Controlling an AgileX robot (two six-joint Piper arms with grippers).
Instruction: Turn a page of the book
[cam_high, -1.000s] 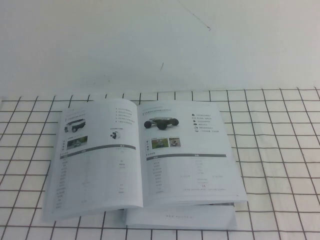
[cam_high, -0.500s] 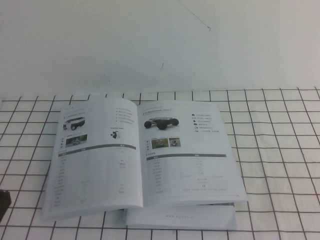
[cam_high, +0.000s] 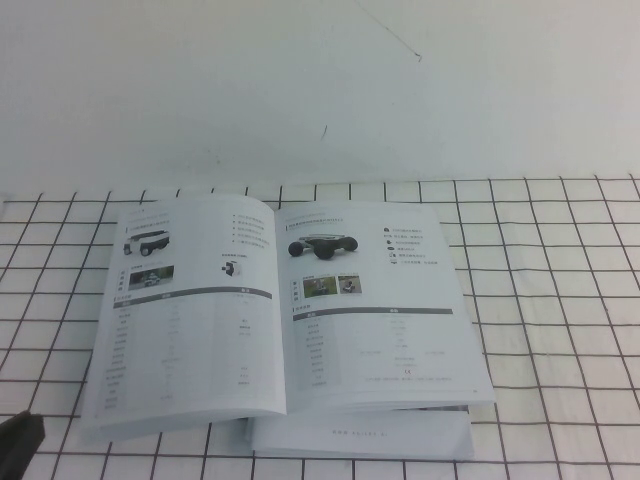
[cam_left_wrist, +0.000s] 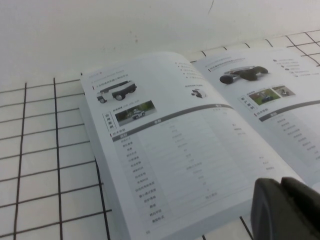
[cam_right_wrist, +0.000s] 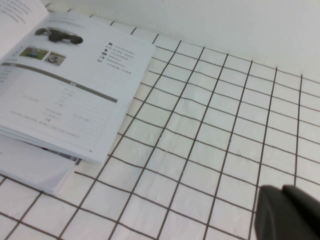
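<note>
The book (cam_high: 360, 436) lies open on the gridded table. The page (cam_high: 190, 320) is the left leaf, lying slightly bowed, and shows a small pale vehicle and a greenish photo. It also shows in the left wrist view (cam_left_wrist: 165, 150). The right leaf (cam_high: 380, 310) shows a low black rounded vehicle. My left gripper (cam_high: 20, 440) is at the near left corner, just off the page's near left corner. In its wrist view the left gripper (cam_left_wrist: 281, 184) is shut and empty. My right gripper (cam_right_wrist: 282, 191) is shut and empty over bare grid to the right of the book (cam_right_wrist: 60, 85).
The white tablecloth with a black grid (cam_high: 560, 300) spreads to the right of the book and to its left (cam_high: 50, 280). A plain white wall (cam_high: 320, 90) rises behind the table's far edge.
The left gripper has come into the high view at the near left corner and shifted lower. The page's outer edge has settled a little further left and flatter.
</note>
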